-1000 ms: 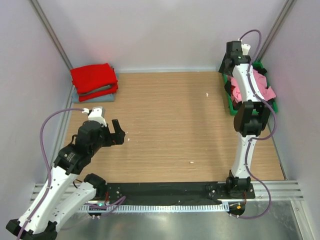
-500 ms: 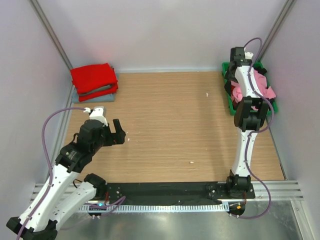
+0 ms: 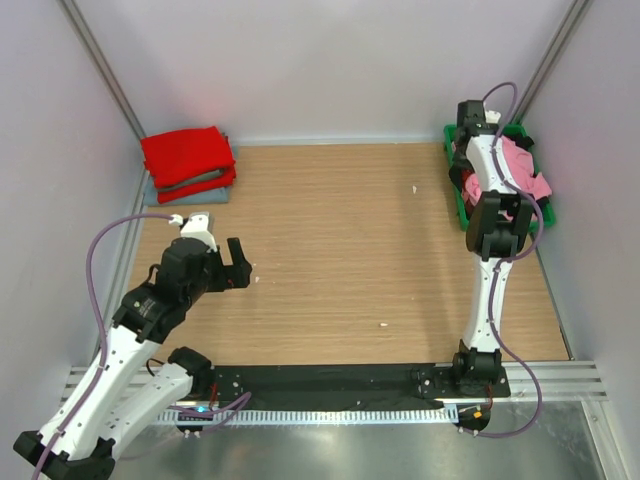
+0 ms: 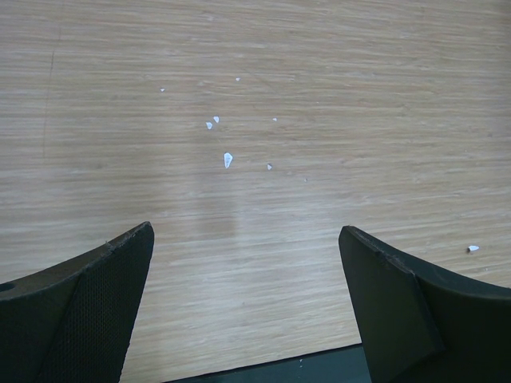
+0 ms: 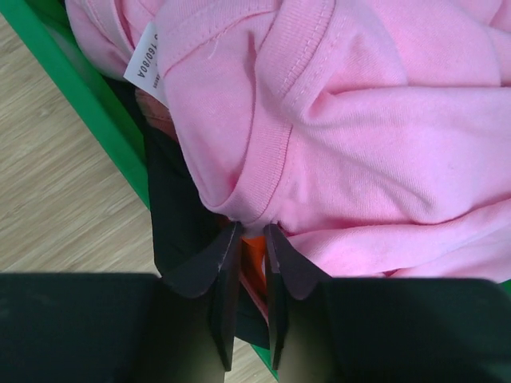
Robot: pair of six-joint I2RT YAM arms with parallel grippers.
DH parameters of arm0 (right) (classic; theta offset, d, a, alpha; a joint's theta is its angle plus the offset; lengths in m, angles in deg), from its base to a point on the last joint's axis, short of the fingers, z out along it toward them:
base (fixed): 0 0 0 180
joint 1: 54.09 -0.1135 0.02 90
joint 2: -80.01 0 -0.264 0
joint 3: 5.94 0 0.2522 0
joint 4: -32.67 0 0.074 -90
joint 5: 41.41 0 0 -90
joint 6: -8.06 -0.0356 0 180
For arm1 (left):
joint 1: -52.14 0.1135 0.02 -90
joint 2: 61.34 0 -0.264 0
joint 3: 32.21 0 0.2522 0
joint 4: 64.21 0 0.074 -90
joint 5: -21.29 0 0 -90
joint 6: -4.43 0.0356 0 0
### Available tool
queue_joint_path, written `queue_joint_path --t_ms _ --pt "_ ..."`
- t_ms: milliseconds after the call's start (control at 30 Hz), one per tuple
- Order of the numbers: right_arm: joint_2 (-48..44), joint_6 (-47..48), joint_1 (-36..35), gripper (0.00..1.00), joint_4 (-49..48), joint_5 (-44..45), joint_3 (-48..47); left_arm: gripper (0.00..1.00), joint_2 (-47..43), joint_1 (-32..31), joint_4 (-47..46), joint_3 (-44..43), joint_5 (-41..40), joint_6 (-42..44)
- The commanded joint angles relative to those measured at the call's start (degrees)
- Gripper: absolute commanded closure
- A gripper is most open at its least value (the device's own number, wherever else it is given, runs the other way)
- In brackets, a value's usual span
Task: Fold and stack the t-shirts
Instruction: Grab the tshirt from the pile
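Two pincers: we find one at work and one idle.
Right pincer: down inside the green bin. Its fingers are drawn almost together, pinching a fold at the edge of the pink t-shirt right at their tips.
Gap between its fingers: a sliver of orange cloth shows there. Whether it is caught too, we cannot tell.
Left pincer: spread wide, holding nothing, with the bare wooden table beneath it.
Finished stack: a red t-shirt folded on top of a grey-blue t-shirt, ahead and left of the left pincer, well apart from the right one.
Step in hand: we judge it to be the pickup of the next shirt from the bin.
Next move calls for: a firm hold and a lift clear of the bin wall beside the right pincer. We would also check that only one garment rises before spreading it flat between the two pincers.
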Motion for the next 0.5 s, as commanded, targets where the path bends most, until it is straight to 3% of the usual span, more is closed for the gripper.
queue_joint_path --t_ms 0,100,467 --pt "-0.4 0.6 0.8 0.78 -1.9 -0.1 -1.2 0.01 0.0 -0.1 -0.5 -0.7 -0.9 0.4" --pt "-0.6 0.7 1.1 0.98 -2.1 -0.6 -1.3 0.01 0.1 -0.1 -0.5 -0.7 -0.9 0.4" --pt "-11.0 -0.5 0.0 0.99 -0.8 -1.5 -0.2 0.01 -0.9 0.1 -0.5 -0.7 -1.0 0.4"
